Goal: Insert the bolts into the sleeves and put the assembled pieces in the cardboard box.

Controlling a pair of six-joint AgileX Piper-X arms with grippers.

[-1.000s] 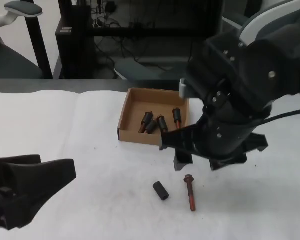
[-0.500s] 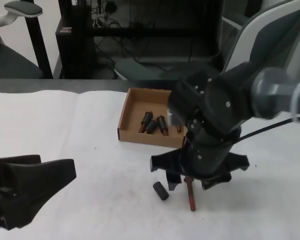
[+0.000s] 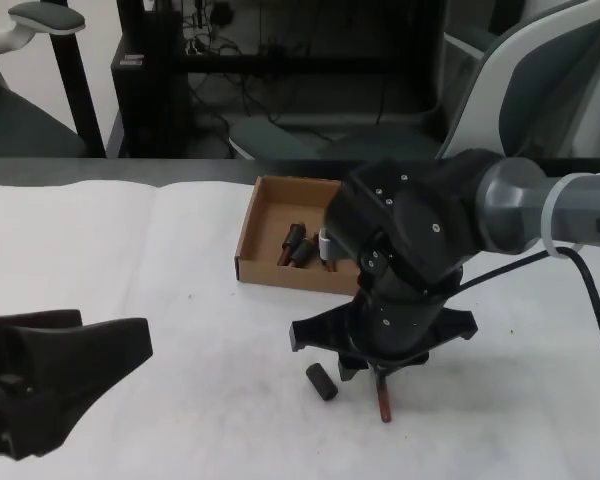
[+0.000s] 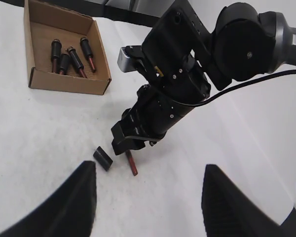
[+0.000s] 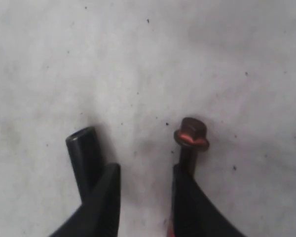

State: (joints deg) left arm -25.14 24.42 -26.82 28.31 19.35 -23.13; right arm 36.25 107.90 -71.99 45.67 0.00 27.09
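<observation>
Right wrist view: one bolt and one sleeve are seen unjoined on the bench. The bolt's shank is under one finger of the right gripper and the sleeve is just outside the other; the fingers are spread and nothing is pinched. Four assembled pieces are already laid in the cardboard box, well beyond the fingers, so this pair is judged the last. The left gripper is held spread and empty. No writing can be read
</observation>
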